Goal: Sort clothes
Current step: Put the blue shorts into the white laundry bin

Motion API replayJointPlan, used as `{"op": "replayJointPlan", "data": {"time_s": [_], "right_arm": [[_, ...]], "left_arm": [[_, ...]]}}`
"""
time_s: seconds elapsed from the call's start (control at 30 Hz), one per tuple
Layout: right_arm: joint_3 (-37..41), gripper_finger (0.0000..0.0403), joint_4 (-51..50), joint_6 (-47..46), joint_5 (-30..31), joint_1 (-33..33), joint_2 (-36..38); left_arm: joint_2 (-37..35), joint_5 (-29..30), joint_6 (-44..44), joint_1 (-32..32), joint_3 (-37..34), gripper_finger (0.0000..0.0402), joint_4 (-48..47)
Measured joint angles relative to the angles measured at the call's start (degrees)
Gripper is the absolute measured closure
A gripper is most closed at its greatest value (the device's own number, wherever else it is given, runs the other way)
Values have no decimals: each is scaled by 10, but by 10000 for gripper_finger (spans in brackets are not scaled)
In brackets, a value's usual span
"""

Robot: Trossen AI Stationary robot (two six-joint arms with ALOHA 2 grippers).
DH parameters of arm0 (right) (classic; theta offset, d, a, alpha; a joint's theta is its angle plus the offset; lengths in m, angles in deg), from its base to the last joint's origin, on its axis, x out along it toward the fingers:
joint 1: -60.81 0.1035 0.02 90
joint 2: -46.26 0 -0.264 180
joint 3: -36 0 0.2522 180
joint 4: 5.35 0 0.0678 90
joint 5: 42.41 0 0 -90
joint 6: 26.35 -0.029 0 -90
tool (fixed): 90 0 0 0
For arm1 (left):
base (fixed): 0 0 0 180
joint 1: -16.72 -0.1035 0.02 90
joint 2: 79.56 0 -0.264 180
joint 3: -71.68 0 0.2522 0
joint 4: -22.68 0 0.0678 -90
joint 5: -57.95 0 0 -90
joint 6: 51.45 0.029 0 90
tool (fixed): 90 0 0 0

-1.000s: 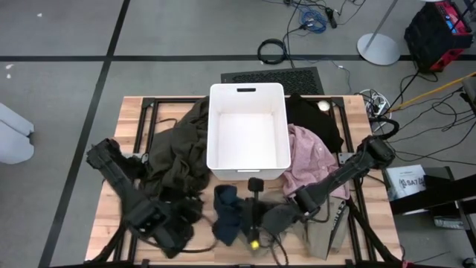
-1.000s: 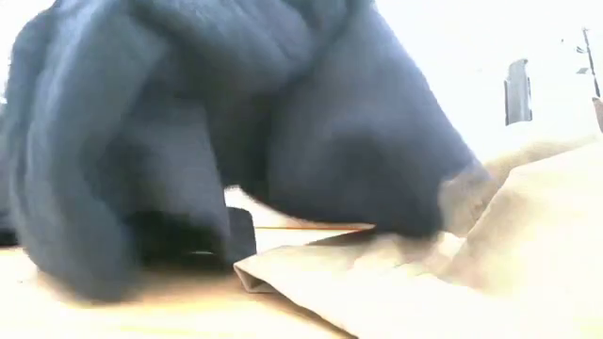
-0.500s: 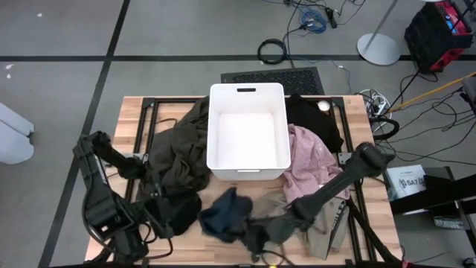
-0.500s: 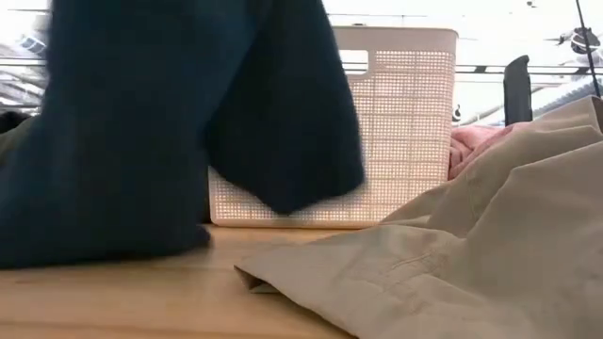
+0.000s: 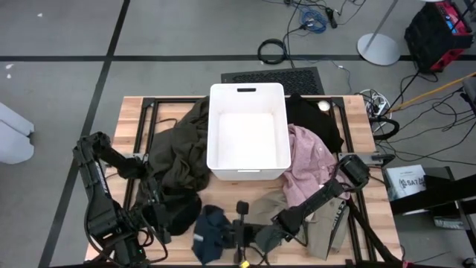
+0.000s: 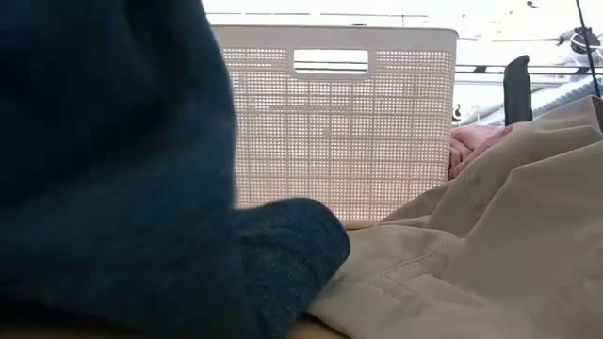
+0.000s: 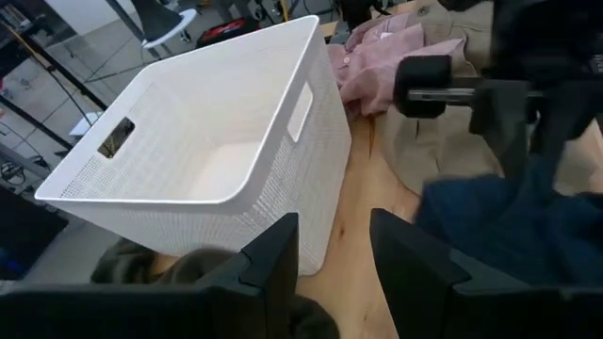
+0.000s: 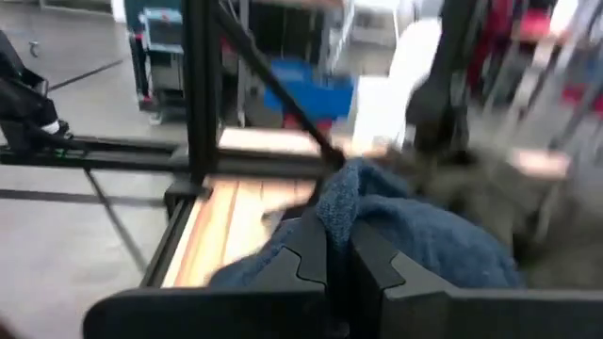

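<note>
A wooden surface [image 5: 130, 108] carried a white plastic bin [image 5: 248, 131] at its centre, empty inside, with garments heaped around it. A large dark olive garment [image 5: 181, 147] lay to the bin's left. A pale pink shirt [image 5: 306, 160] lay to its right, a black garment [image 5: 312, 117] beyond that at the far right. A khaki garment [image 5: 325, 227] lay near the right front edge.

The right hand [image 8: 339, 256] was at the near edge, fingers clamped shut on a fold of the navy blue knit garment [image 5: 210, 234]. The navy garment was bunched at the near centre, close in front of the bin and touching the khaki cloth in the low view. The left hand [image 7: 330, 259] hung at the near left, beside the olive heap, its fingers part-way apart and holding nothing that I could see.

The risks, as I judged them: the grip caught only a small fold, so the heavy knit might slip free when lifted. The trailing part of the garment could drag the khaki cloth along. The two arms were close together at the near edge, so a sweep toward the bin could bring them into contact.
</note>
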Motion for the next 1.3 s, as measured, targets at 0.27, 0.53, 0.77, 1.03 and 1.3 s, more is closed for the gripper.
{"op": "replayJointPlan", "data": {"time_s": [0.27, 0.53, 0.77, 1.03, 1.3], "right_arm": [[0, 402, -249, -295, -17, -8, 5], [0, 365, -321, -362, -162, -33, 5], [-30, 247, -355, -292, -230, -55, 5], [-161, 186, -565, -241, -200, -63, 6], [-245, 205, -713, -220, -108, -33, 6]], "left_arm": [[1, -13, 70, 1, -49, 258, 138], [1, -75, 167, -9, -107, 258, 291], [1, -97, 172, -23, -114, 258, 297], [2, -152, 221, -39, -114, 258, 348], [3, -169, 246, -55, -114, 258, 369]]}}
